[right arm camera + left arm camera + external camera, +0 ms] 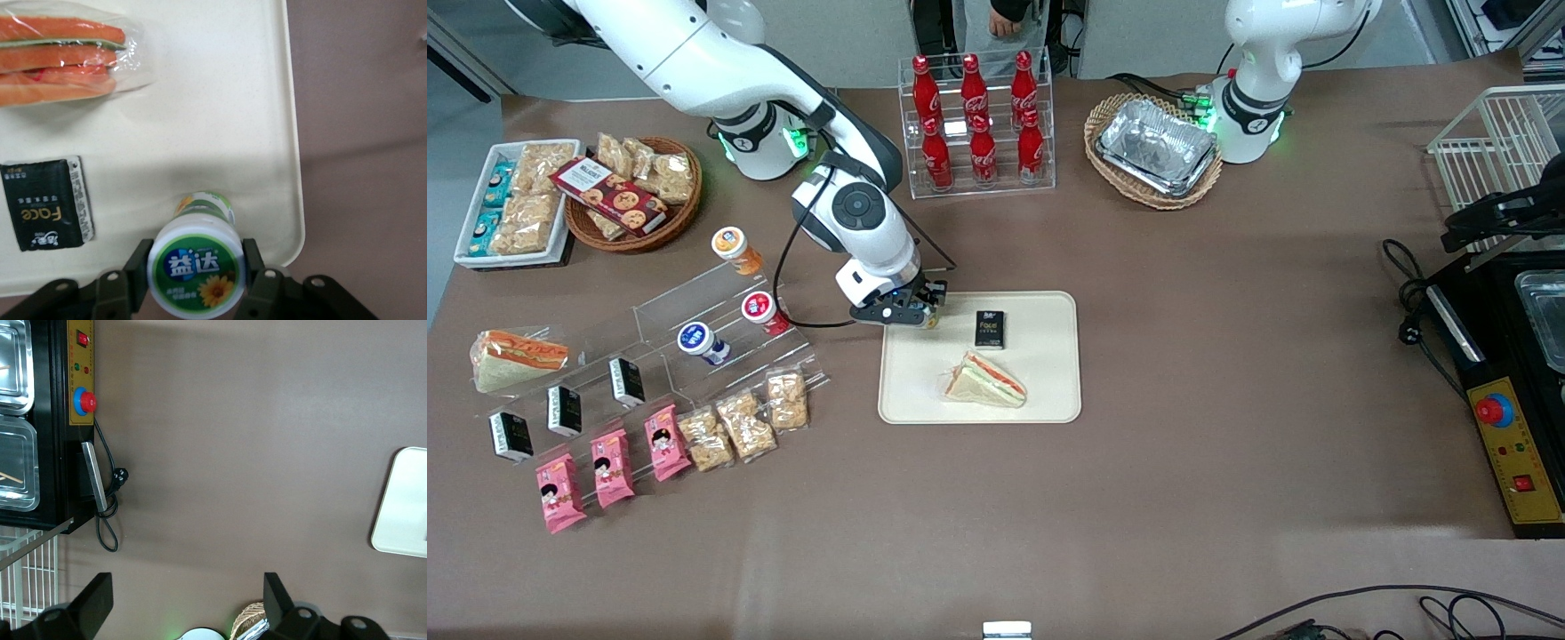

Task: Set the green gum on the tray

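The green gum (195, 268), a small bottle with a white-rimmed green lid, sits between my right gripper's fingers (139, 267), which press on both sides of its lid. The gripper (195, 293) holds it upright over a corner of the cream-white tray (220, 100), just inside the rim. I cannot tell whether its base touches the tray. In the front view the gripper (911, 313) is at the tray's (1049, 396) corner farthest from the camera, on the working arm's side, and only a sliver of the gum (931, 317) shows. The tray's edge also shows in the left wrist view (407, 507).
On the tray lie a wrapped sandwich (985, 380) and a black pack (990, 328). An acrylic rack with orange (737, 250), red-lidded (763, 311) and blue-lidded (702, 342) bottles and snacks stands toward the working arm's end. A cola rack (978, 116) stands farther back.
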`<state>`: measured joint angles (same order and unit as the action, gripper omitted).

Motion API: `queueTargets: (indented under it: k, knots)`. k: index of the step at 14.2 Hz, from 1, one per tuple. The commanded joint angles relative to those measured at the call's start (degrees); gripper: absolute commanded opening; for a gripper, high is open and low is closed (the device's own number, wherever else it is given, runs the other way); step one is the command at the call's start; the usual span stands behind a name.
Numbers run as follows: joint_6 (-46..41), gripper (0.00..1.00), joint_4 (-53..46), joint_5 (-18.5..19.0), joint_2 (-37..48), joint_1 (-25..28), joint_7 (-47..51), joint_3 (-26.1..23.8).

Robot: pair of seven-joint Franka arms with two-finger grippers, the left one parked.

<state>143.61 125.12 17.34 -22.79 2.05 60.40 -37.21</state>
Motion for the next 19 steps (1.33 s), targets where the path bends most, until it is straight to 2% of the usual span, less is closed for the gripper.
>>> queueTargets:
  k: [1,2,3,5,8,11,12,14,15,16,17,19]
  knots:
    - [0.8,0.27,-1.7,1.8,-2.1,0.1,1.8,0.2]
    - [0.9,0.38,-1.9,1.8,-2.3,0.1,1.8,0.2]
    - [0.9,0.40,-2.1,1.8,-2.5,0.1,1.9,0.2]
    - [0.8,0.99,-2.8,1.7,-3.0,-0.1,2.0,0.2]
    - [-0.8,1.00,-3.0,1.6,-0.2,-1.6,1.3,0.1]
    - [-14.0,1.00,-6.6,0.3,8.6,-4.0,-1.5,-0.3]
    - [-20.8,1.00,-10.1,-1.5,10.3,-4.2,-5.3,-0.2]
    - [-31.3,1.00,-18.1,-9.6,12.4,-7.4,-12.7,-0.1]
    - [-35.6,1.00,-21.1,-11.5,13.6,-9.5,-16.2,0.0]
    - [-39.1,1.00,-23.0,-11.8,15.4,-12.2,-19.2,0.0]
    - [-40.2,1.00,-23.2,-11.8,18.3,-13.8,-22.4,0.9]
    - [-42.0,1.00,-23.3,-12.8,22.9,-13.4,-32.0,9.8]
